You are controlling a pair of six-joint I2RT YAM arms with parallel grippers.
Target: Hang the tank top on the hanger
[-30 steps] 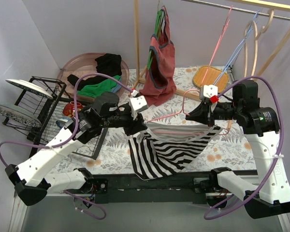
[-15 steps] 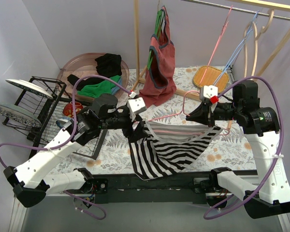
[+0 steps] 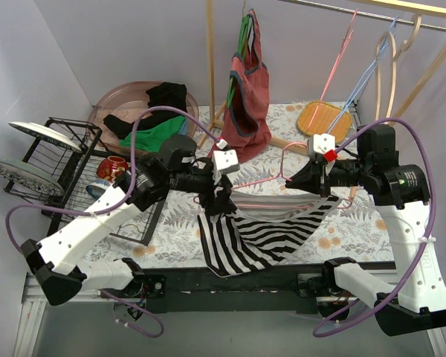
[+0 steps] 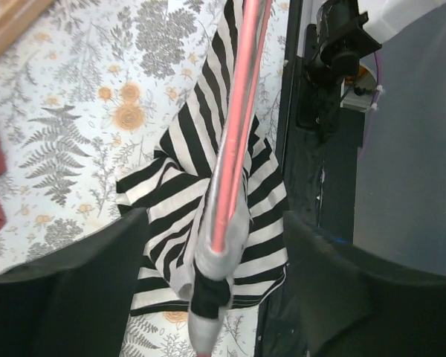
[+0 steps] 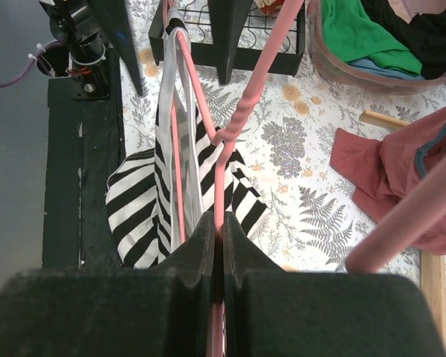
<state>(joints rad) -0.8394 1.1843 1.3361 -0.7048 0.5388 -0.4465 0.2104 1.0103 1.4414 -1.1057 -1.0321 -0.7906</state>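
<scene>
Walls: plain pale lilac panels [image 3: 119, 44] are seen behind the table and along its left side.
Table: covered with a white cloth [image 3: 357, 236] printed with grey ferns and orange flowers.
Near edge: a black strip [image 3: 282, 286] is noted.
Rack: wooden post [image 3: 209, 59]; metal rail [image 3: 372, 15] at upper right.
Floor: grey surface [image 3: 230, 335].
Light: even, shadows soft.

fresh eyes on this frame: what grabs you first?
The striped tank top draped over the pink hanger in the middle, its hem reaching the near edge of the table. The right gripper pinches the hanger's shoulder; the left gripper sits open around its far end and a strap. Behind, a red tank top hangs beside the wooden upright.
</scene>
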